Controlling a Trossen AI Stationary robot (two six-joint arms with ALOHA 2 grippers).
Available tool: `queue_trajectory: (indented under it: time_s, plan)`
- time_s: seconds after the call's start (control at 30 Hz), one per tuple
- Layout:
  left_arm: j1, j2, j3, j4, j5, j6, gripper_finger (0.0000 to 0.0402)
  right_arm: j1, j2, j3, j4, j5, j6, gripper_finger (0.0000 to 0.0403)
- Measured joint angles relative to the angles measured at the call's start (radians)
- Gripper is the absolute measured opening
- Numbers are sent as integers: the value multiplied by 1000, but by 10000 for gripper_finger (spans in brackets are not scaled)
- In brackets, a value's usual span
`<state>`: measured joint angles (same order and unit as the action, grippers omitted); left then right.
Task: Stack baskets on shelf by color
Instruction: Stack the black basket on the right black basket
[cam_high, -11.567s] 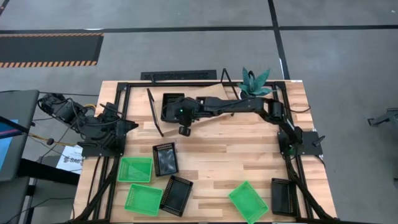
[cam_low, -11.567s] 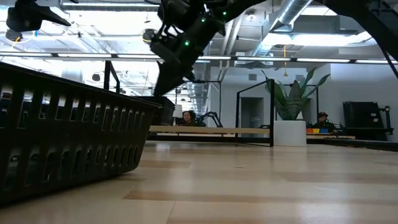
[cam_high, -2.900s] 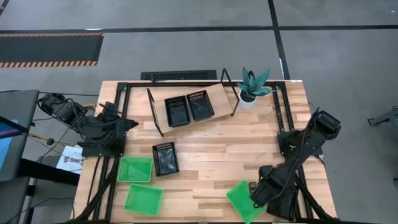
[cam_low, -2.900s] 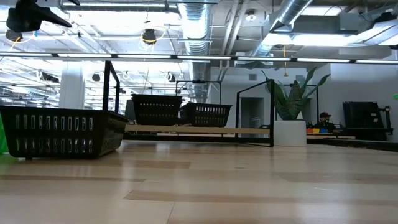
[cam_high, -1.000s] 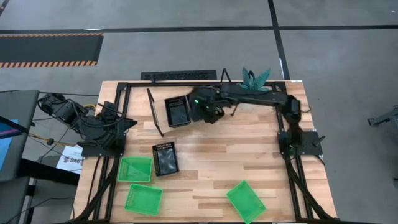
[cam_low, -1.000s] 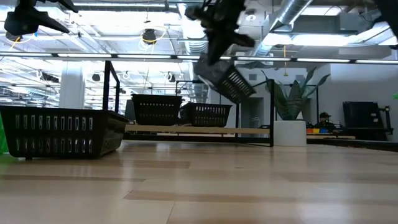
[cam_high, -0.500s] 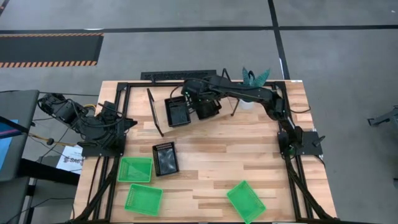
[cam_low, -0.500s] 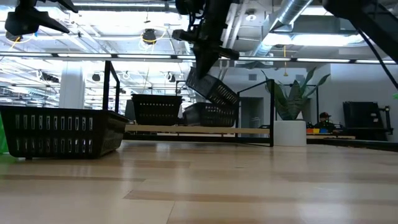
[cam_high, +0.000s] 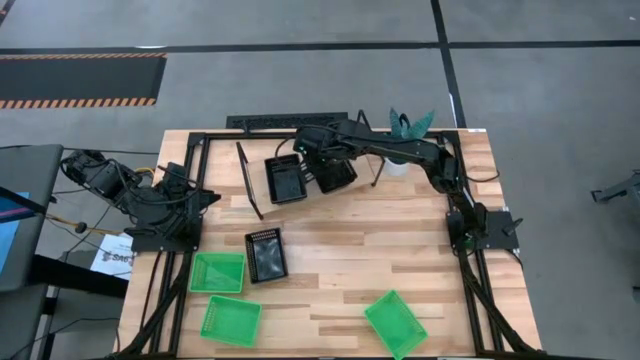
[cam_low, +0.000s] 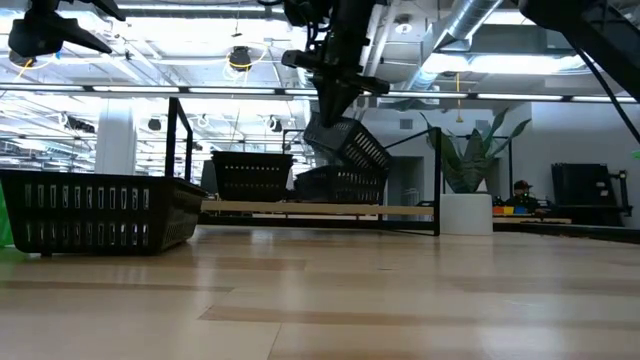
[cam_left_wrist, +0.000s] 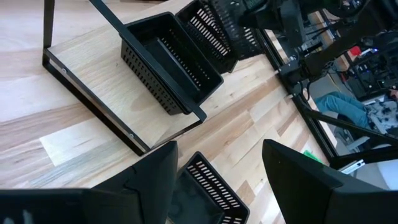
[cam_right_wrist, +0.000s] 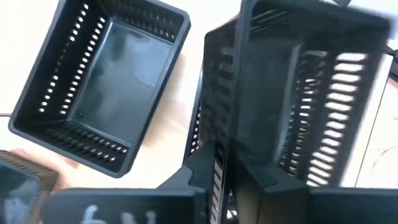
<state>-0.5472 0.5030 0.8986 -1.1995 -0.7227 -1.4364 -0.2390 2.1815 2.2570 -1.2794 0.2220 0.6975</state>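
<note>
One black basket (cam_low: 345, 143) hangs tilted over the shelf (cam_high: 358, 160), right gripper (cam_high: 312, 163) jaws opening at its rim.

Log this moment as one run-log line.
right gripper: over shelf, tilted black basket between fingers, atop second black basket | left gripper: parked at left edge, open | green baskets: on table

No legible text, labels, brands or numbers anywhere except on the white sheet beside the left arm.
</note>
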Motion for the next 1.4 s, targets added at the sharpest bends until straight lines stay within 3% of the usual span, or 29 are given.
queue_trajectory:
  time_s: [0.4, 0.63, 0.93, 1.2, 1.4]
  plan:
    - [0, 0, 0, 0, 0, 13, 226, 2, -5, -1, 0, 18, -23, 129]
    - [0, 0, 0, 0, 0, 19, 226, 37, 7, 1, -26, 126, -30, 112]
    - [0, 0, 0, 0, 1, 15, 226, 50, 119, -3, -69, 110, -89, 98]
    - [0, 0, 0, -4, -9, 18, 226, 55, 43, 1, -71, 180, -79, 93]
    - [0, 0, 0, -13, -18, 18, 226, 54, 37, 1, -53, 129, -146, 83]
